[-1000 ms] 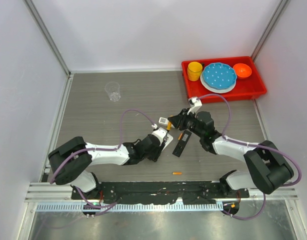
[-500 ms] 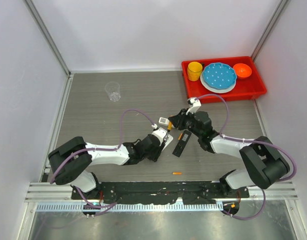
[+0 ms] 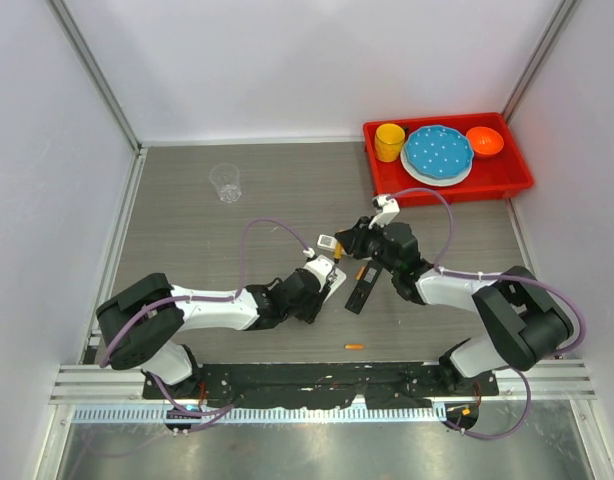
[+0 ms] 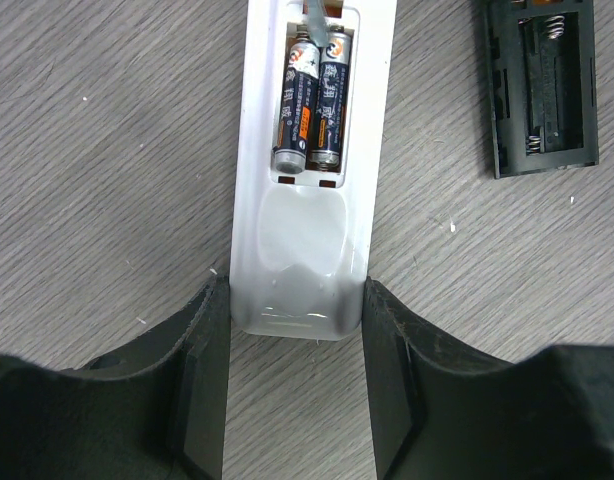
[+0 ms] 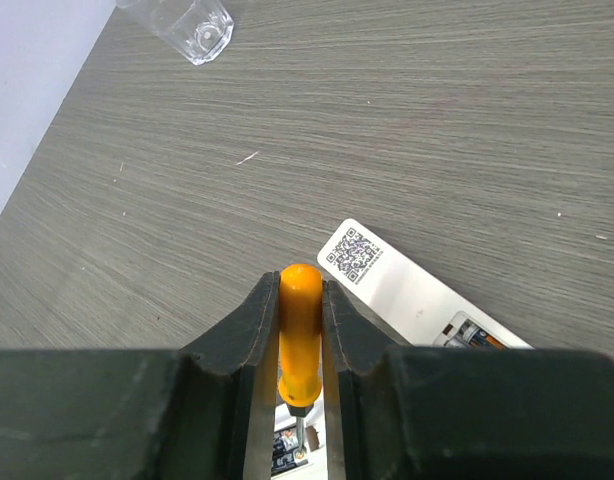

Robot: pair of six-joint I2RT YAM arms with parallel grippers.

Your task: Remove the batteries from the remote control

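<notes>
My left gripper (image 4: 295,305) (image 3: 323,280) is shut on the near end of a white remote (image 4: 312,200), which lies flat with its back open. Two dark grey batteries (image 4: 312,95) sit side by side in its compartment. My right gripper (image 5: 300,300) (image 3: 355,247) is shut on an orange-handled pointed tool (image 5: 300,330). The tool's metal tip (image 4: 312,20) reaches the far end of the batteries. A black remote (image 4: 542,85) (image 3: 363,288) lies beside the white one, its compartment open with bare springs. One orange battery (image 3: 355,346) lies loose near the front edge.
A clear cup (image 3: 225,182) (image 5: 187,20) stands at the back left. A red tray (image 3: 517,186) at the back right holds a yellow cup, a blue plate and an orange bowl. A white piece with a QR label (image 5: 352,252) shows just beyond the tool.
My right gripper has edged a little to the left with the tool, closer over the white remote. The left arm and both remotes have not moved.
</notes>
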